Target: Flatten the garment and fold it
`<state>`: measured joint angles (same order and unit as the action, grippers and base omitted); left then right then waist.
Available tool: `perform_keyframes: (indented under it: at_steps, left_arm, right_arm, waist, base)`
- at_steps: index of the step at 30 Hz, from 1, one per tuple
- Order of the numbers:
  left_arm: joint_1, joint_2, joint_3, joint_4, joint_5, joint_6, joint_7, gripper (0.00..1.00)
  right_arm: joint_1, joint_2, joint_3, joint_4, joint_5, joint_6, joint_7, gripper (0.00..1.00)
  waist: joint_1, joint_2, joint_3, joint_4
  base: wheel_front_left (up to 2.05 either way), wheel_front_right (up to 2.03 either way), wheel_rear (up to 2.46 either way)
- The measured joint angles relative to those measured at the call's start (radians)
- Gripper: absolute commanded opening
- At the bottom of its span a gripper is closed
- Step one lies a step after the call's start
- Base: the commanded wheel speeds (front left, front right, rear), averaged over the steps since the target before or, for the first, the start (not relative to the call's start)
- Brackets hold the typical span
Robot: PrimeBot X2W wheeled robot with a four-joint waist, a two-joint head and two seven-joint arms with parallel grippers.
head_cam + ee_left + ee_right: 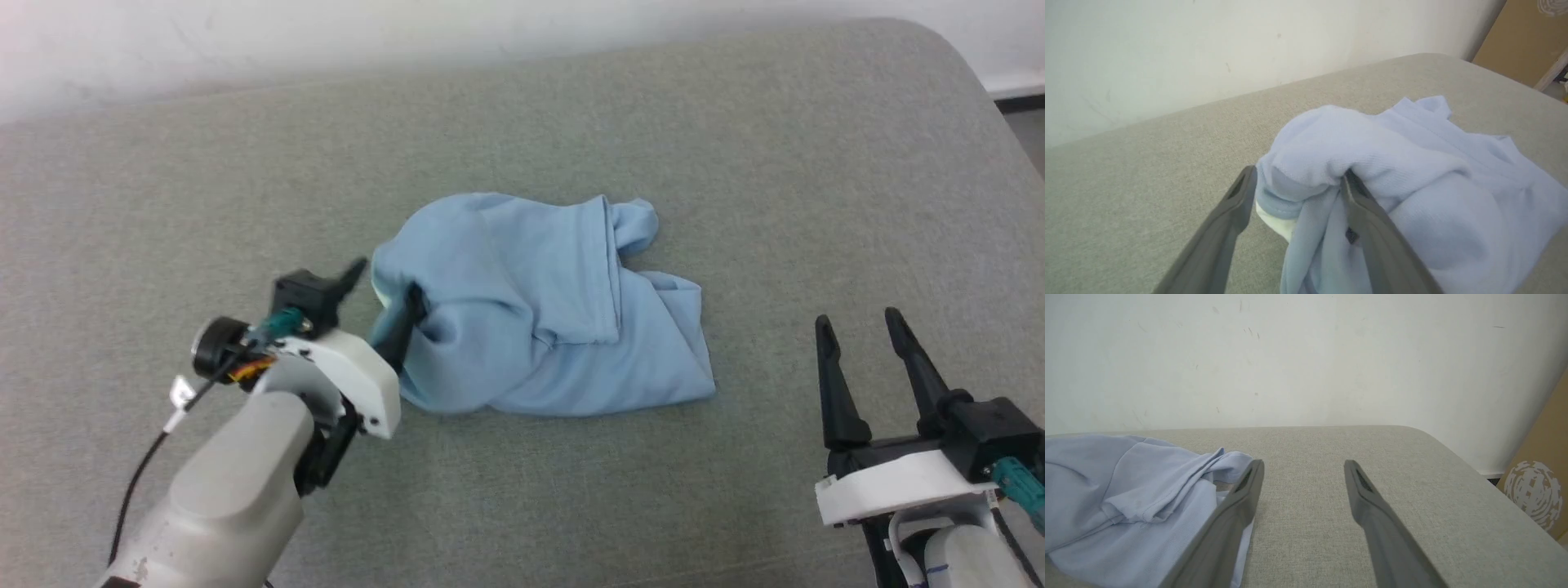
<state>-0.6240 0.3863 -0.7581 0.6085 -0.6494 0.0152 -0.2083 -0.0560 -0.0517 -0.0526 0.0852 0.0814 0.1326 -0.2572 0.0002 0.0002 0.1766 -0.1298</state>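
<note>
The left gripper [385, 282] is spread wide and squeezes nothing. It sits at the left edge of the shirt [555, 318]. In the head view one finger pokes up free, just beside the shirt. The other finger is tucked into the cloth. The left wrist view is much closer and shows more. A soft lump of blue cloth sits loose between the two fingers, and a fold hangs over one fingertip. A white bit [1276, 222] peeks out from under the blue. The head view is too far off to show that bit well.

The right gripper [857, 320] is spread wide too, with nothing in it. It is well to the right of the shirt, fingers pointing away from the robot. In its own wrist view one finger seems to lie over the shirt's end, but the head view shows a clear gap between them.

The shirt lies in a crumpled heap near the middle of the grey pad [735, 122], folded over itself. The head view shows its whole shape from above, with a hem line running down it. The wrist views show it low and from the side.

Behind the shirt stands a white wall [1290, 355]. Off to the shirt's right, past the pad's round corner, leans a brown board [1541, 490] with a white round mark — that comes in the wrist views.
</note>
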Motion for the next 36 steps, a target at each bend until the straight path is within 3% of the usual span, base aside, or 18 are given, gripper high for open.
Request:
perform_keyframes:
  at_steps: [4, 8, 13, 19, 25, 27, 36]
  left_arm:
    - [0.003, 0.006, 0.063, -0.055, 0.015, 0.059, -0.040, 1.00]
    - [0.058, 0.022, 0.165, -0.201, 0.056, 0.120, -0.049, 1.00]
    - [0.239, 0.025, 0.313, -0.436, 0.146, 0.187, -0.049, 1.00]
    - [0.500, -0.001, 0.455, -0.636, 0.289, 0.225, -0.049, 1.00]
    - [0.695, -0.101, 0.509, -0.725, 0.372, 0.221, -0.049, 1.00]
    - [0.714, -0.123, 0.531, -0.729, 0.395, 0.202, -0.049, 1.00]
    - [0.693, -0.192, 0.549, -0.710, 0.487, 0.111, -0.049, 1.00]
  right_arm:
    - [0.008, 0.000, 0.003, 0.023, -0.008, 0.000, 0.000, 1.00]
    - [0.031, -0.001, 0.001, 0.040, -0.028, 0.000, 0.000, 1.00]
    - [0.053, 0.000, 0.000, 0.059, -0.037, 0.000, 0.001, 1.00]
    - [0.075, 0.000, -0.003, 0.063, -0.036, 0.000, 0.021, 1.00]
    - [0.088, 0.000, 0.018, 0.058, -0.047, 0.000, 0.055, 1.00]
    - [0.087, -0.001, 0.029, 0.054, -0.060, 0.000, 0.085, 1.00]
    - [-0.043, -0.032, 0.108, 0.084, -0.021, 0.000, 0.408, 1.00]
  waist:
    - [-0.0002, 0.0000, -0.025, 0.019]
    - [-0.0002, 0.0000, -0.061, 0.056]
    - [-0.0004, 0.0000, -0.109, 0.106]
    - [-0.0004, 0.0000, -0.156, 0.160]
    - [-0.0006, 0.0000, -0.184, 0.207]
    - [-0.0005, 0.0000, -0.186, 0.226]
    - [-0.0003, 0.0000, -0.158, 0.317]
  base:
    - [0.00, 0.00, 0.00]
    - [0.00, 0.00, 0.00]
    - [0.00, 0.00, 0.00]
    - [0.00, 0.00, 0.00]
    - [0.00, 0.00, 0.00]
    - [0.00, 0.00, 0.00]
    - [0.00, 0.00, 0.00]
